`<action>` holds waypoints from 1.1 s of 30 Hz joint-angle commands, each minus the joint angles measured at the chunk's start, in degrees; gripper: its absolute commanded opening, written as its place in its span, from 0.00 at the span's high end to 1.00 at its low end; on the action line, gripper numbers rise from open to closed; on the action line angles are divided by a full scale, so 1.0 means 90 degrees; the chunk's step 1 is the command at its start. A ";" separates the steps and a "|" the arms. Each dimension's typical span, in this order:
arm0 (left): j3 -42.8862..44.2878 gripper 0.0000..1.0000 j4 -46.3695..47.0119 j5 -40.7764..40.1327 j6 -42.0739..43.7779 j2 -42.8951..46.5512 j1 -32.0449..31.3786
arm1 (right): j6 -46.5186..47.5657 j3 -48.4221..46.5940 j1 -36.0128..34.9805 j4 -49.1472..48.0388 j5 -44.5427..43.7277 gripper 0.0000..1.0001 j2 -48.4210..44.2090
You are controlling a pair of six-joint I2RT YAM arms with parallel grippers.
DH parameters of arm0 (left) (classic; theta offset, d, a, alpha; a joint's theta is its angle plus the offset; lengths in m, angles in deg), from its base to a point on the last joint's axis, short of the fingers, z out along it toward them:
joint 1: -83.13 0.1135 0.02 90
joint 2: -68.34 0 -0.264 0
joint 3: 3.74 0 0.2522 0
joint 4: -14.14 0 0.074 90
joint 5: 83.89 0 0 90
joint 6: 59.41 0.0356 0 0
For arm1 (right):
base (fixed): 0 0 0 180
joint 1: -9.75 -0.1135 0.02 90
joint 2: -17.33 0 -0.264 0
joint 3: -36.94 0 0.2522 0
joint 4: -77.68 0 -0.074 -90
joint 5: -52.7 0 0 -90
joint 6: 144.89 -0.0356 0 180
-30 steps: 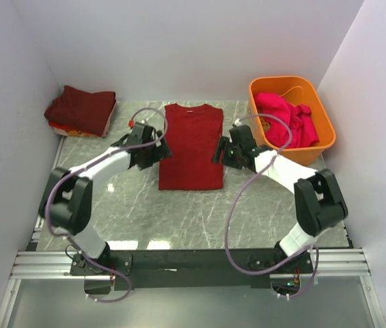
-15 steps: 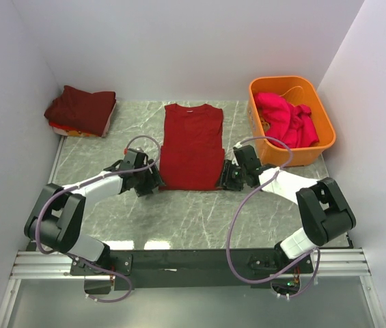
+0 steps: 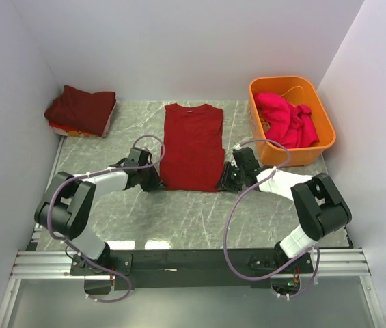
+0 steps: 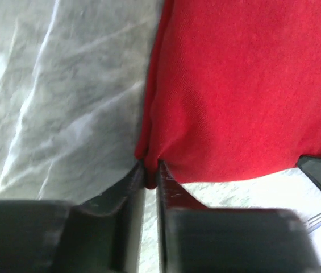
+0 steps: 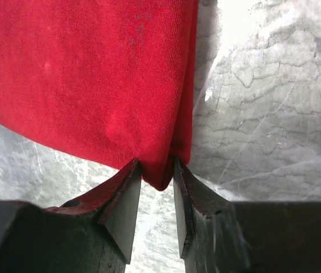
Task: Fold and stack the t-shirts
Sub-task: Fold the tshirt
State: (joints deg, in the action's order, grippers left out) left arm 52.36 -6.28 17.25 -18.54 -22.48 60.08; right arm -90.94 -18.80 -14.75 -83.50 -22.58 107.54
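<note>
1. A red t-shirt lies flat mid-desk, collar at the far end.
2. The left claw meets its near left corner, and the right claw its near right corner.
3. Folded maroon t-shirts sit far left; a magenta-pink t-shirt lies in the orange tub.

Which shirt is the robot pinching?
The red shirt spread flat; left gripper and right gripper pinch its near corners. The maroon shirt sits folded; the pink shirt is in the tub.
</note>
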 commanded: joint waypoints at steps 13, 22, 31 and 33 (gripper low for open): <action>-0.0847 0.99 -0.0442 -0.0202 0.0195 0.1221 -0.0300 | 0.0051 0.0699 -0.0286 0.0131 0.0268 1.00 -0.0617; -0.0966 0.99 -0.2051 -0.0339 -0.0196 0.3518 -0.0993 | -0.0164 0.1090 -0.0736 0.1594 0.0444 1.00 -0.2832; 0.0264 0.99 -0.1830 -0.1880 -0.0060 0.3785 -0.0916 | 0.0793 -0.0811 -0.0287 0.2027 0.0218 1.00 -0.2642; 0.0791 0.99 -0.1790 -0.2135 -0.0011 0.3289 -0.0731 | 0.0851 -0.1155 -0.0112 0.1880 0.0492 1.00 -0.2340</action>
State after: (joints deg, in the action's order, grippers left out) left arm 53.46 -25.07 4.83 -19.80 10.94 51.82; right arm -86.53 -23.61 -17.89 -65.25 -20.00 83.65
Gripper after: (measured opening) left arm 0.027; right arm 0.032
